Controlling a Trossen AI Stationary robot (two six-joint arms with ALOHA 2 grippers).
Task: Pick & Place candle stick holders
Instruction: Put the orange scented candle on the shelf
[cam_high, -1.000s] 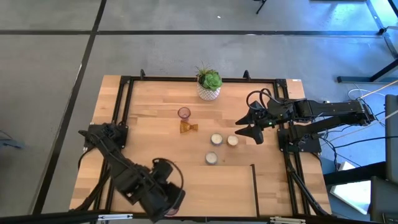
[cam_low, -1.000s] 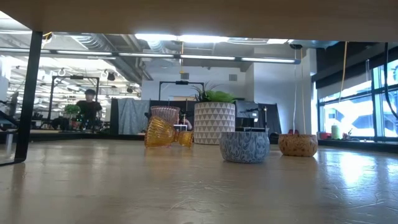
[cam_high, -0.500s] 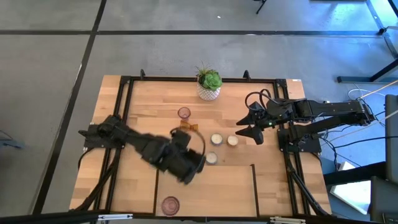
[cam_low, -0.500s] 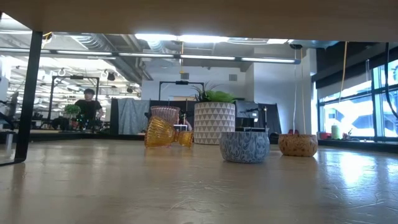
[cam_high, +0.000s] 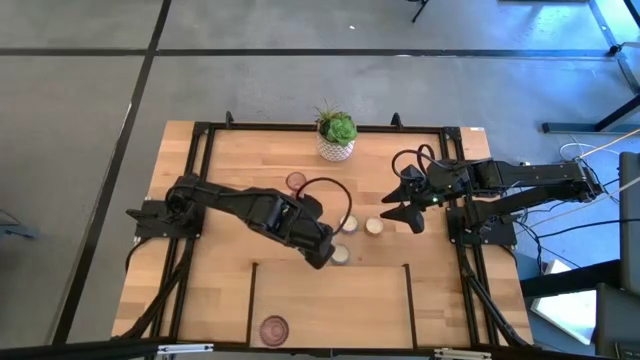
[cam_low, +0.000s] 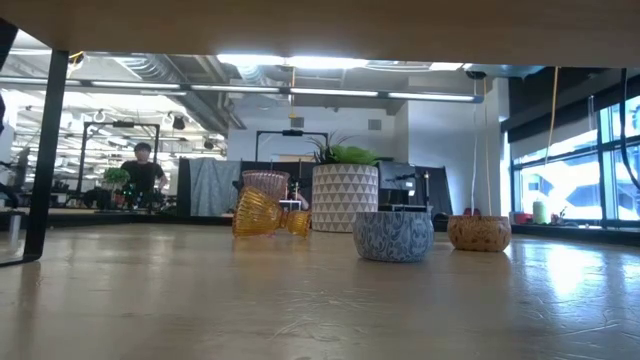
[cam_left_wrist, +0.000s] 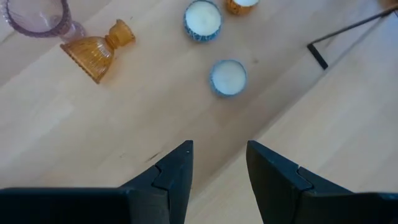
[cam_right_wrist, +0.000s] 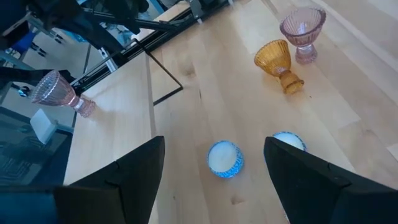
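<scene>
Left wrist view — amber holder (cam_left_wrist: 96, 50) toppled.

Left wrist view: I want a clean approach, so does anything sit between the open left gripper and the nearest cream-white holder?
Nothing visible does. Only bare wood lies between the left gripper and the nearest cream-white holder. The amber holder, lying on its side, and the second cream-white holder sit beyond or aside.

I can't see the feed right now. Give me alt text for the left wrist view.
The left gripper, fingers open and empty, hovers over the wooden table. Beyond it stand three cream-white holders, an amber glass holder lying on its side, and a purplish-pink glass holder.
</scene>
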